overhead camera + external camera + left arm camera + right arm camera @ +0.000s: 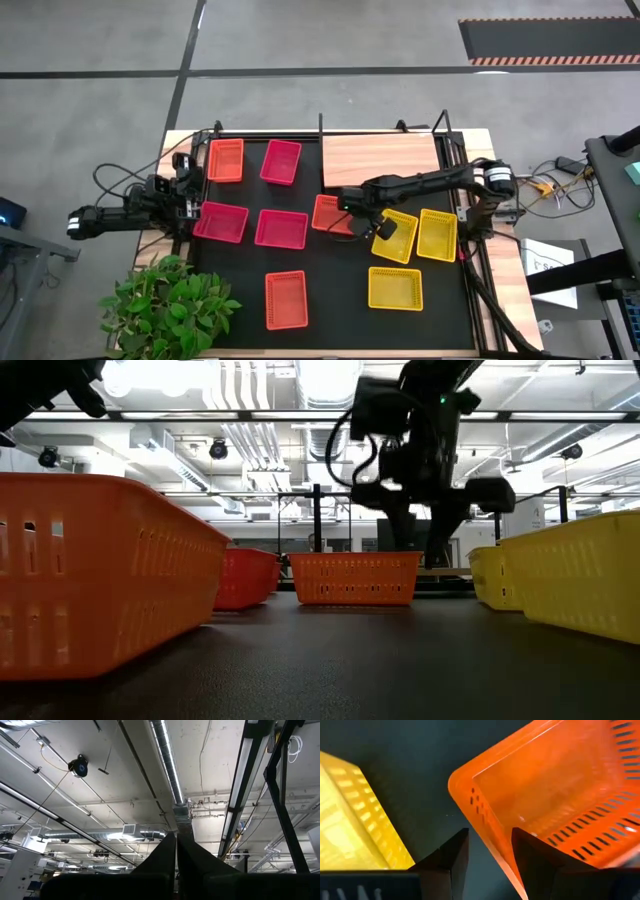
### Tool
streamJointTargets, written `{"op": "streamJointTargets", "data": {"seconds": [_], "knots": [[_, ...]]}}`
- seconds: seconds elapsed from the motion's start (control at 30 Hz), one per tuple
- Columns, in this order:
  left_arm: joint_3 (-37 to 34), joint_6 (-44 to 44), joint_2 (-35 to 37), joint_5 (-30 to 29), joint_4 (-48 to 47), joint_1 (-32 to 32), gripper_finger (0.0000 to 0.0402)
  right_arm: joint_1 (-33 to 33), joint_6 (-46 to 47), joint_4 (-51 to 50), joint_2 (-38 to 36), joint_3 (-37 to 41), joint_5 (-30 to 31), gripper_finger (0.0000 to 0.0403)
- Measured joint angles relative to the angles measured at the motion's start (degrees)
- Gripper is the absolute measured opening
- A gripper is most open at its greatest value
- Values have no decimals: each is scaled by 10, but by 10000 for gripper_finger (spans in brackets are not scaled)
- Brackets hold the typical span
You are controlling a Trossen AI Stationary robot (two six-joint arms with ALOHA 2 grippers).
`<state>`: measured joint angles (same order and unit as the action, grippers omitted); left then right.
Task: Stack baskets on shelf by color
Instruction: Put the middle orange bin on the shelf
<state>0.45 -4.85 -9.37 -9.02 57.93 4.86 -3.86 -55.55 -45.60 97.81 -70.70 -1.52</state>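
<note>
Several orange, pink and yellow mesh baskets lie on the black mat. The wooden shelf (380, 160) stands bare at the far side. My right gripper (490, 837) is open and points down over the orange basket (326, 212) near the mat's middle. One finger stands outside that basket's right end wall (485, 820) and the other over its inside. In the low view the right gripper (420, 555) hangs at that basket's rim (355, 558). My left gripper (176, 865) is shut at the table's left edge and points up at the ceiling. My right gripper straddles the orange basket's right end wall (492, 832) from above, one finger inside and one outside. I cannot tell whether either finger touches the wall. The basket sits flat on the mat.
Two yellow baskets (395, 235) (437, 234) lie just right of my right gripper, and a third (395, 288) nearer. Pink baskets (281, 229) (221, 222) (281, 162) and orange ones (225, 160) (286, 299) fill the mat's left half. A plant (165, 305) stands at the near left corner.
</note>
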Motion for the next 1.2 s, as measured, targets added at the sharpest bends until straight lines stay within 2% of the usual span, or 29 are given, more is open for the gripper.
{"op": "streamJointTargets", "data": {"seconds": [0.13, 0.33, 0.57, 0.73, 1.03, 1.1, 1.2], "knots": [[0, 0, -2, 0, -1, 0, 0, 1, -8, 1, 15, 0, 0, 102], [0, -8, -4, 0, 2, 0, 0, 5, -6, 0, 14, 0, -3, 17], [0, -20, -3, -1, 12, 0, 0, 33, 38, -21, -3, -22, -2, 9], [0, -20, -3, -1, 19, 0, 0, 60, 145, -80, -21, -66, -2, 9], [0, -21, -2, -3, 78, 0, 0, 75, 463, -249, -53, -148, 1, 9], [0, -20, -2, -3, 78, 0, 0, 64, 504, -268, -67, -149, 22, 8], [0, -16, -5, -3, 70, 0, 0, 29, 525, -257, -86, -142, 92, 8]]}}
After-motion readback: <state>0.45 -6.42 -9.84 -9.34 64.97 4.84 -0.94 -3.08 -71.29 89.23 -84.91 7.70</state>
